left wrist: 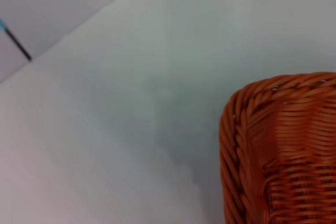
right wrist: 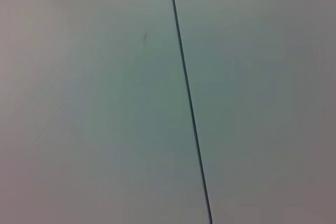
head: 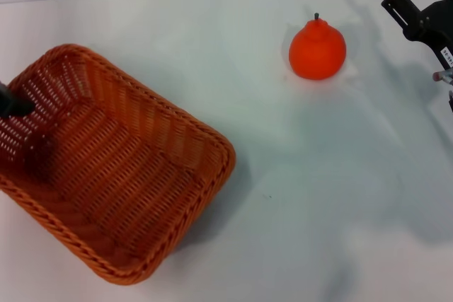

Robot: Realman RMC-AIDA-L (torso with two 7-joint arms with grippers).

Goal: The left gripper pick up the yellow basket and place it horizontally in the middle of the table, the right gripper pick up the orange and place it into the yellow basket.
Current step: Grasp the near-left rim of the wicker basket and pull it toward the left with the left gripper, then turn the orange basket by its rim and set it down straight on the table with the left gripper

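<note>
Left gripper [head: 13, 104]: only a small dark tip shows at the left edge of the head view, positioned at the left end wall of the yellow basket [head: 113, 167], over its inner side. Whether its fingers are parted or closed on the wicker cannot be told from these views.

Right gripper [head: 419, 6]: located at the far right of the head view, above the table [head: 304, 175], well apart from the basket and clear of the orange [head: 317, 49]. Its black fingers stand parted and hold nothing. The right wrist view shows only a plain pale surface crossed by a thin dark seam line [right wrist: 189, 98].

Yellow basket: sits at the left of the table, turned diagonally, one end toward the left edge and the other toward the near centre. Its interior is bare wicker. The left wrist view shows one rounded corner of the braided rim [left wrist: 236, 145] against the white tabletop.

Orange: rests upright on the table, stem up, at the far right-centre, between basket and right gripper, nearer the gripper, touching neither.
</note>
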